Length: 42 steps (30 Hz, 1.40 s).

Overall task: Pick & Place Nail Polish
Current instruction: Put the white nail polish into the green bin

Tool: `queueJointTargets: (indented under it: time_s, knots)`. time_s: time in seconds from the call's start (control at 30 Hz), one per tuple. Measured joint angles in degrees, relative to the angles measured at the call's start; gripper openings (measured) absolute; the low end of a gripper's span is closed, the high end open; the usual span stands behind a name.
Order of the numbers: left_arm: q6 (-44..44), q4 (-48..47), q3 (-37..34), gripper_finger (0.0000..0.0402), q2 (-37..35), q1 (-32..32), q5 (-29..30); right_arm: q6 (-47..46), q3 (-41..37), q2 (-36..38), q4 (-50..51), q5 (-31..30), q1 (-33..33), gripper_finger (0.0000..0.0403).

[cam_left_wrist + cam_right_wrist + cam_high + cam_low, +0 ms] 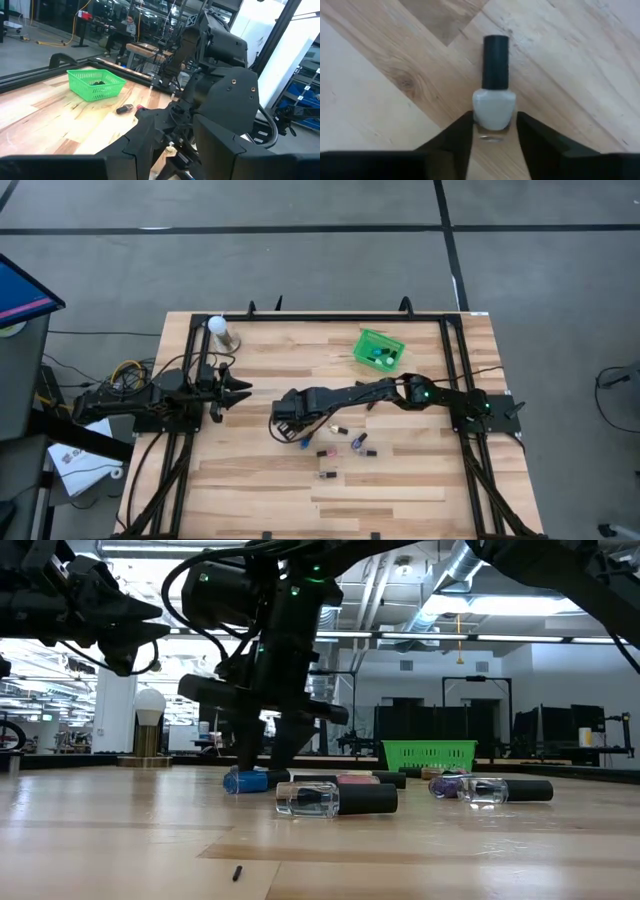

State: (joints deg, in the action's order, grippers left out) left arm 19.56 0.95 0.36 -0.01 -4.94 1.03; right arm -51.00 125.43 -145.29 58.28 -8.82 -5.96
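Lying nearest on the wooden table is a clear bottle with a black cap, on its side, with a tiny dark speck on the boards in front of it. Just behind it several more nail polish bottles lie scattered: a blue one, a pinkish one and a purplish one beside another clear bottle.

Just behind the blue bottle the right gripper reaches down to the boards. Its wrist view shows a pale grey bottle with a black cap lying flat, its base sitting between the two dark fingers, which stand just beside its glass on either side; whether they press it I cannot tell.

The left gripper hangs at the table's left edge, well apart from the bottles, jaws partly apart and holding nothing.

Farther back stands the green basket, with a few small bottles lying in it. At the far left corner stands a white ball-topped stand.
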Motion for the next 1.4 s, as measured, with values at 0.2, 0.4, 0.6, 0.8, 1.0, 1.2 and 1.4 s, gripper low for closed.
queueJointTargets:
  time_s: [0.2, 0.4, 0.6, 0.8, 1.0, 1.2, 1.4]
  knots:
    - [0.0, 0.0, 0.0, 0.0131, 0.0, 0.0, 0.0, 1.9, -0.1, 0.2, 0.0, 0.2, 0.0, 0.0063]
    - [0.0, 0.0, 0.0, 0.0131, 0.0, 0.0, 0.0, 3.2, 0.3, 1.0, 1.0, 0.9, 0.0, 0.0010]
    - [0.0, 0.0, 0.0, 0.0131, 0.0, 0.0, 0.0, 4.2, 0.8, 4.3, 1.1, 0.6, 0.6, 0.0017]
    - [0.0, 0.0, 0.0, 0.0131, 0.0, 0.0, 0.0, 6.9, 0.5, 6.5, -2.2, -1.3, 0.1, 0.0038]
    - [0.0, 0.1, 0.0, 0.0131, 0.0, 0.0, 0.0, 10.4, 0.6, 9.2, -9.2, -1.9, -0.8, 0.0061]
    - [0.0, 0.4, 0.0, 0.0131, 0.0, 0.5, 0.0, 12.9, 0.7, 14.5, -10.0, -3.0, -1.5, 0.0081]
    - [0.0, 0.5, 0.0, 0.0131, 0.5, 0.5, 0.0, 15.4, 0.7, 21.0, -9.6, -5.3, -3.7, 0.0093]
